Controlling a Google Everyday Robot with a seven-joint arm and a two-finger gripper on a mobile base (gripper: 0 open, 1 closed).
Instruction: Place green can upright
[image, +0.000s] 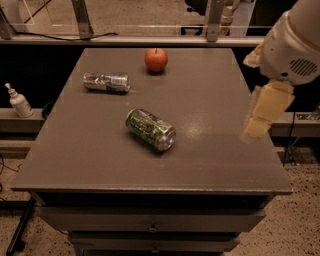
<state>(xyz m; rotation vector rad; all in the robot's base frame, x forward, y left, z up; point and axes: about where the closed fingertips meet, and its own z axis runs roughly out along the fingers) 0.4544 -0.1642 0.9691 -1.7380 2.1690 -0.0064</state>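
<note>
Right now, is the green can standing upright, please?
No, the green can lies on its side; the gripper hangs by the table's right edge.
</note>
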